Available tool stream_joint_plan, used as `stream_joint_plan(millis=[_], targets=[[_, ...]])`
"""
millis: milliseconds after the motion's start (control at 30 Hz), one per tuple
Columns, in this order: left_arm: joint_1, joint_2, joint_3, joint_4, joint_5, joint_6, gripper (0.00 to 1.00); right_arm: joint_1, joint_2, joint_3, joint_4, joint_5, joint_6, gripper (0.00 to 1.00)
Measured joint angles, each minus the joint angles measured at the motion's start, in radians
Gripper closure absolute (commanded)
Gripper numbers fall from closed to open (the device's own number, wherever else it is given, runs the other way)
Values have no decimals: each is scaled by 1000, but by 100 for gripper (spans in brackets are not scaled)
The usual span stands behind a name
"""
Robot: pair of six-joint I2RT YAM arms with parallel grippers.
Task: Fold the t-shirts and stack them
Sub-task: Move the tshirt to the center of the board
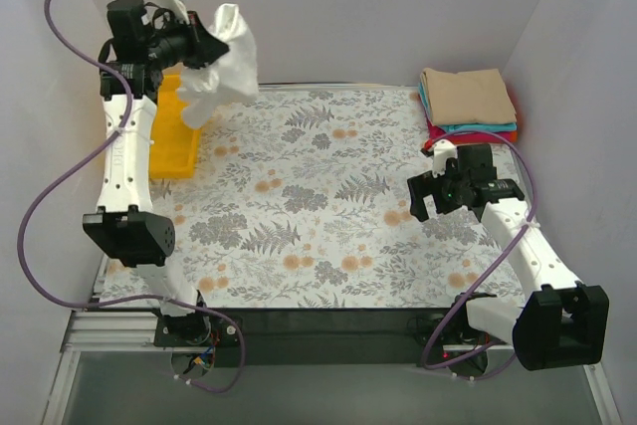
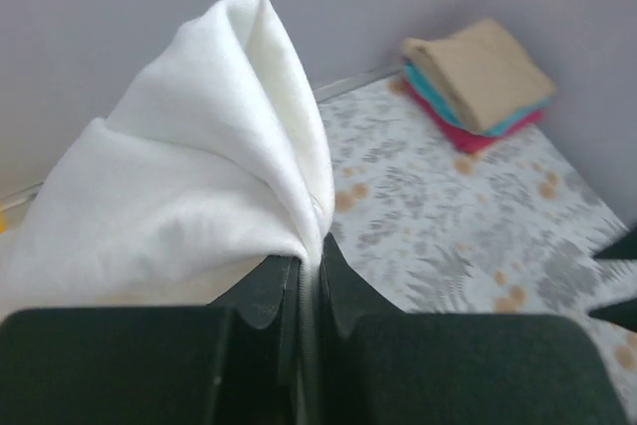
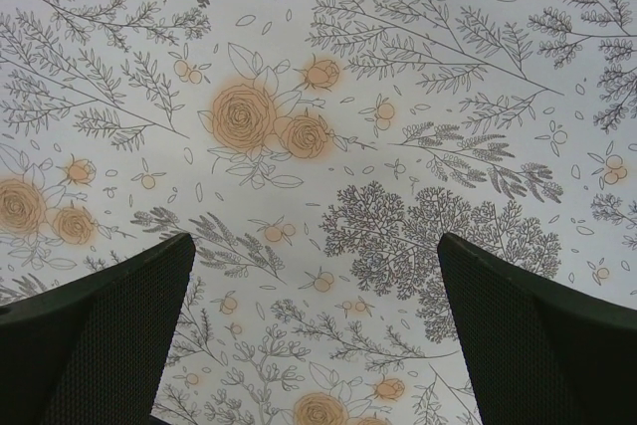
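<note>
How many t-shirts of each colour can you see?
white t-shirt: 1
tan t-shirt: 1
teal t-shirt: 1
red t-shirt: 1
Total: 4

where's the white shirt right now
In the top view the white t-shirt hangs bunched from the left gripper, raised at the far-left corner by the yellow bin, opposite the folded stack at far right.

No writing to read.
Only a leaf-and-flower print on the table cover (image 3: 328, 196) (no letters, no numbers).
</note>
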Motion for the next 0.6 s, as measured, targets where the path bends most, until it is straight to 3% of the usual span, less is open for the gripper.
stream_joint_plan(millis=[100, 233, 367, 400, 467, 600], targets=[[-127, -93, -64, 58, 112, -33, 100, -2, 0, 16, 0, -13, -5, 2], [-201, -164, -201, 189, 248, -155, 99, -5, 0, 29, -2, -32, -15, 2], [-199, -233, -475, 318, 349, -243, 46, -6, 9, 42, -3, -45, -23, 2], [-198, -244, -541, 338, 355, -246, 38, -6, 13, 45, -4, -50, -23, 2], [-193, -276, -713, 343, 351, -223, 10, -6, 18, 49, -6, -59, -26, 2], [-186, -288, -933, 246, 298, -120, 8, -6, 21, 52, -16, -95, -46, 2]])
